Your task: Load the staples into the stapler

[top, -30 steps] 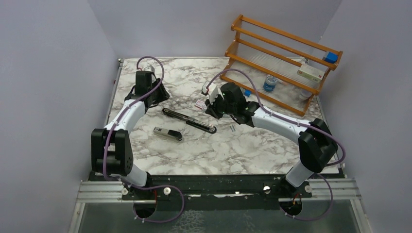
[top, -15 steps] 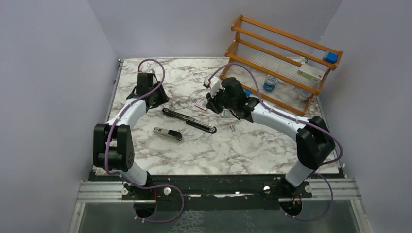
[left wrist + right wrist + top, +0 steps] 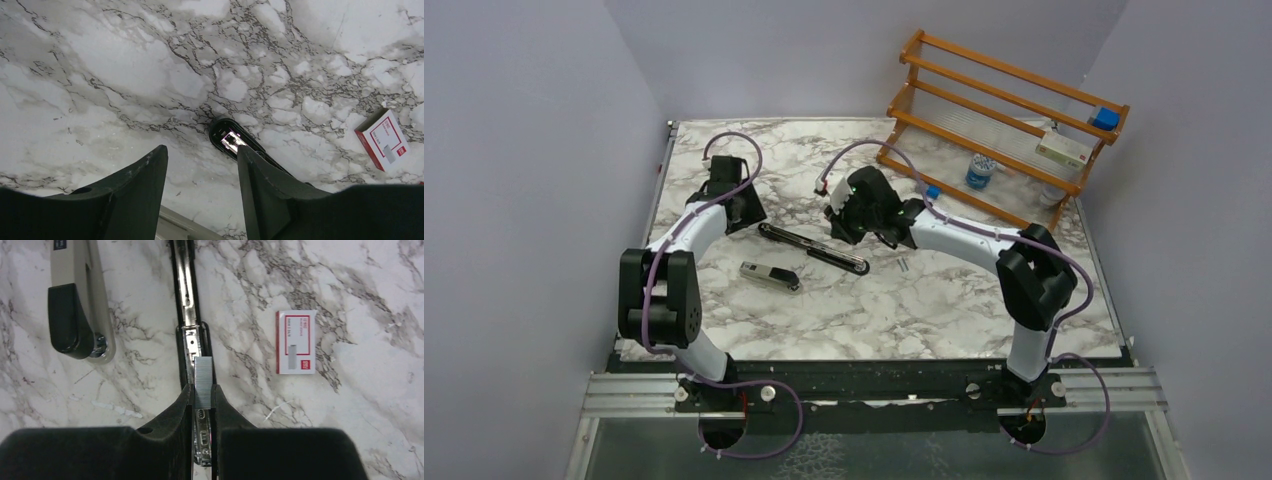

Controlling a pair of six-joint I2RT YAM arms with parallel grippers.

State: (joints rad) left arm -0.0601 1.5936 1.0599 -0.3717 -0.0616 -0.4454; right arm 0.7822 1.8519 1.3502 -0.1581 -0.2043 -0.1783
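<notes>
Marbled surface [image 3: 944,310] carries 1 opened black stapler [image 3: 814,248], 1 grey tool [image 3: 770,276], 1 pink-red staple box [image 3: 296,342] and 1 wooden rack [image 3: 999,130].

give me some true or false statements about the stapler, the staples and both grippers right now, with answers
1. The right gripper pinches a staple strip between its fingers. True.
2. The staple box sits on top of the stapler. False: it lies flat on the table, off to one side of the stapler and not touching it.
3. The left gripper is clamped on the stapler. False: its jaws stand apart with nothing between them, and the stapler's end lies just beyond the fingertips.
4. The stapler lies opened out, with its metal channel showing. True.
</notes>
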